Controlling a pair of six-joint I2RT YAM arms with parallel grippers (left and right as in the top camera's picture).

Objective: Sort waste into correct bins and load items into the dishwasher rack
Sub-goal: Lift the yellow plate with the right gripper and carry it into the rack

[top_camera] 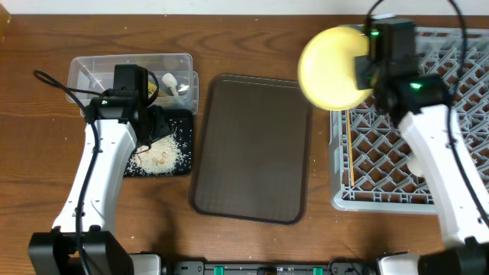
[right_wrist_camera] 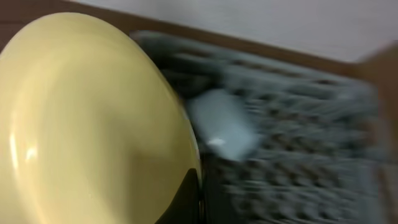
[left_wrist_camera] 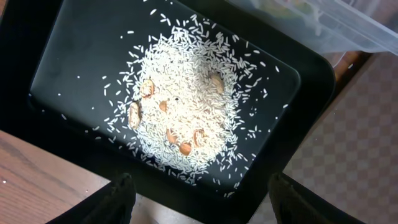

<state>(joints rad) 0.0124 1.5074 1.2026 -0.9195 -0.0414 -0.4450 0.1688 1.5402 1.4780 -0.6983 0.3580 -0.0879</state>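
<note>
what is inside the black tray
A heap of loose white rice lies in the middle of the black tray, with a few brown scraps mixed in. Whatever lies under the heap is covered.

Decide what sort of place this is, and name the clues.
Probably a lab bench staged as a dish-clearing station: a wooden table carries a dishwasher rack and a black tray of rice scraps, and the right gripper holds a yellow plate.

Even soft light; motion-blurred right-wrist view, sheen on yellow plate (right_wrist_camera: 81,124)
</note>
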